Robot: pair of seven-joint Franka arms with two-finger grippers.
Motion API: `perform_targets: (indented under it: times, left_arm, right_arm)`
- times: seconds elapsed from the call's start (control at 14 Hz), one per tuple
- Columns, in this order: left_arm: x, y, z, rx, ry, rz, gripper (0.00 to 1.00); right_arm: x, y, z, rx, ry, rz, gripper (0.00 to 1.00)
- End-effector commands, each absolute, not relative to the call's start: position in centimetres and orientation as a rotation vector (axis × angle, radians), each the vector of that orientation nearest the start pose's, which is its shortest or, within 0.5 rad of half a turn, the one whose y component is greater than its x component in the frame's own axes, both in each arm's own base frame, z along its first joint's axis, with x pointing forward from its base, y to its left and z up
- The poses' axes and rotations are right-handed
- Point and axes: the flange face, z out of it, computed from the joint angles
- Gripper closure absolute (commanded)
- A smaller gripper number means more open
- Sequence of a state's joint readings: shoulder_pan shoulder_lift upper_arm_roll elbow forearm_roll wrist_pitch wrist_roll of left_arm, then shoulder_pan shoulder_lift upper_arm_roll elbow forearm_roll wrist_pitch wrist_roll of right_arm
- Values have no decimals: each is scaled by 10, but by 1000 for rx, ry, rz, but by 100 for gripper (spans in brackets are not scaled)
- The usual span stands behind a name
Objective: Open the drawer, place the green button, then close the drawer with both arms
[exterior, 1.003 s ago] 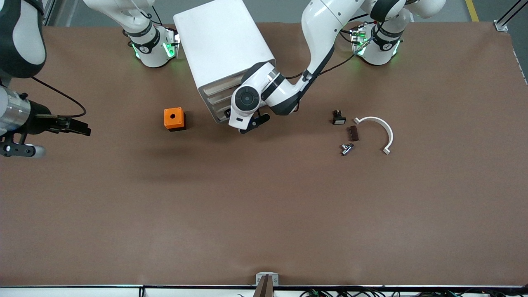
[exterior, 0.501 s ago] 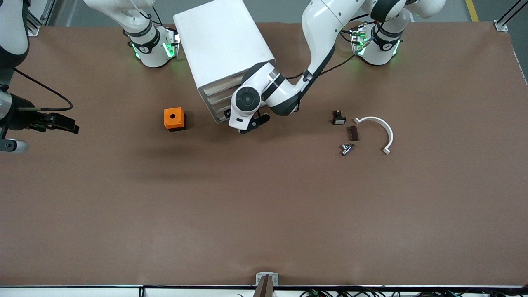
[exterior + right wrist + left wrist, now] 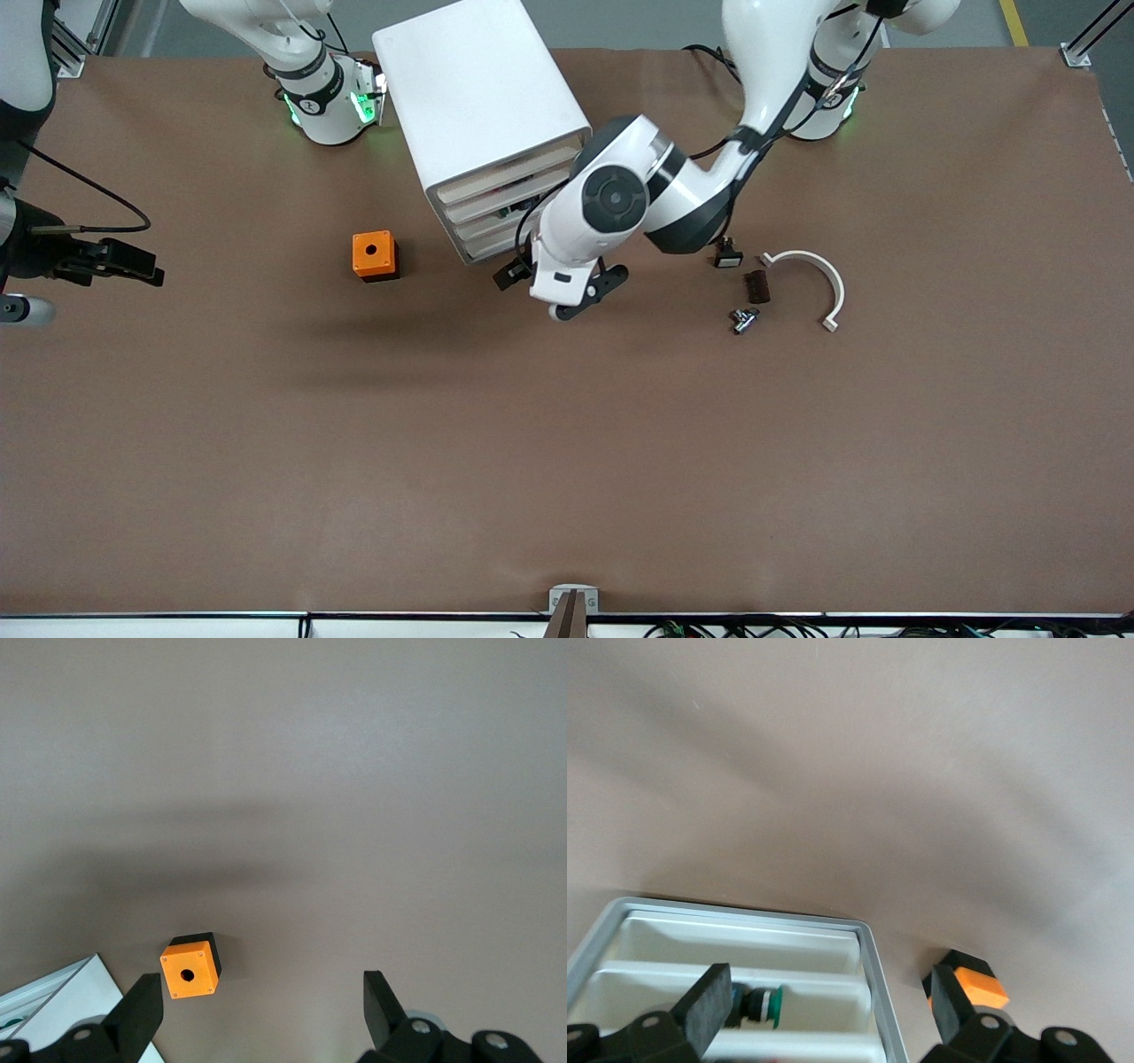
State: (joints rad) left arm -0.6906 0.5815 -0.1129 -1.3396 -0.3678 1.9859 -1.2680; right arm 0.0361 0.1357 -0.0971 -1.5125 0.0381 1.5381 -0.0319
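- Since earlier, left gripper has lifted off the drawer; I see it released, green button inside.
- Right gripper waits released, nine o'clock of orange cube.

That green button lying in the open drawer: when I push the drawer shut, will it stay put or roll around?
The button lies on its side in a narrow compartment of the drawer, so its round body will probably roll a little. The ridges on either side should stop it quickly. It looks small and light, so a gentle push is safer than a shove.
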Motion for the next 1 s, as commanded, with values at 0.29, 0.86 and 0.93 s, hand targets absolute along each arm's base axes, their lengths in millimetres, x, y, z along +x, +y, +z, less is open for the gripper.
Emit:
perform_targets:
  times: [0.29, 0.86, 0.93]
  left_arm:
    - [513, -398, 554, -3243, -814, 466, 1]
    - [520, -189, 657, -3306, -374, 371, 1]
    - [522, -164, 661, -3307, -330, 356, 1]
  right_arm:
    - [587, -34, 577, -3100, 34, 155, 0]
    - [586, -48, 576, -3094, 67, 159, 0]
    - [587, -48, 576, -3095, 67, 156, 0]
